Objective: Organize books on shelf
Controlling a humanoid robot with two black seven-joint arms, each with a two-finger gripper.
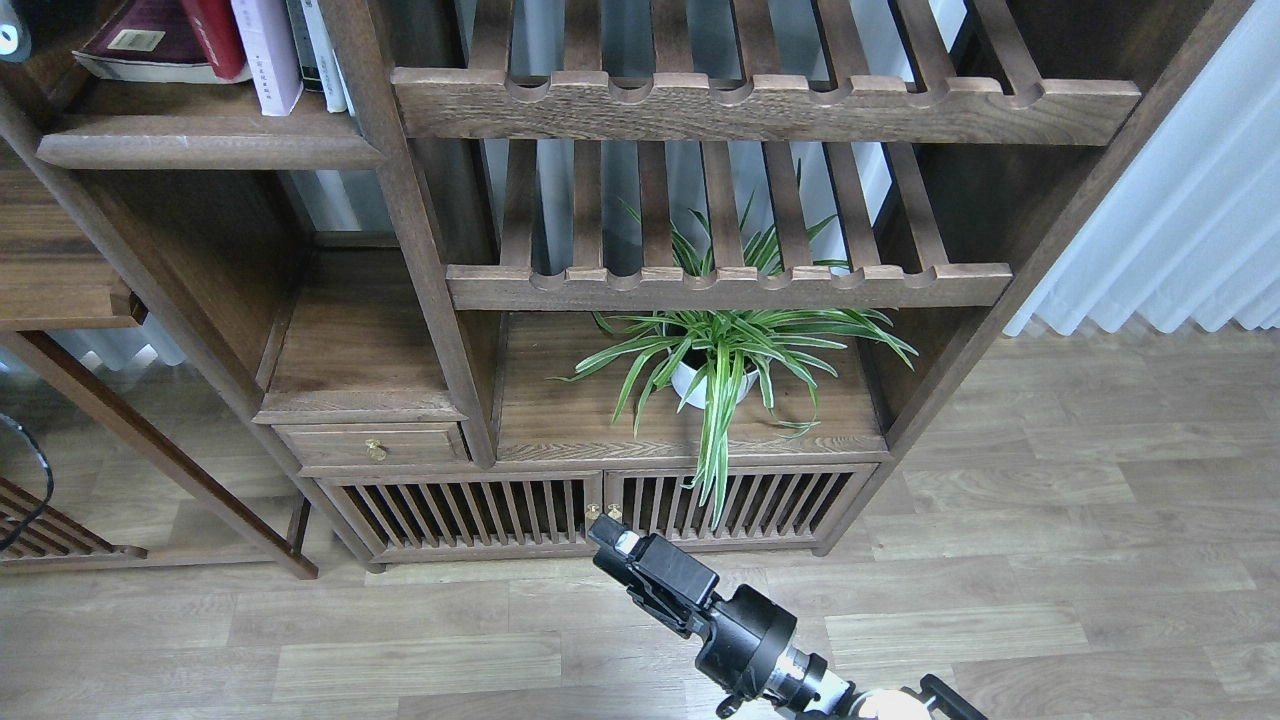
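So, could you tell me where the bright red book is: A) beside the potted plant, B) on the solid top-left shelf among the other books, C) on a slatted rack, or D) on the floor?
B: the red book stands on the solid shelf, between the maroon book and the pale book.

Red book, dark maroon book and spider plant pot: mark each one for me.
red book (218, 38), head view, on its spine, upper-left shelf.
dark maroon book (150, 30), head view, on its cover near the barcode label.
spider plant pot (690, 385), head view, on the white pot wall.
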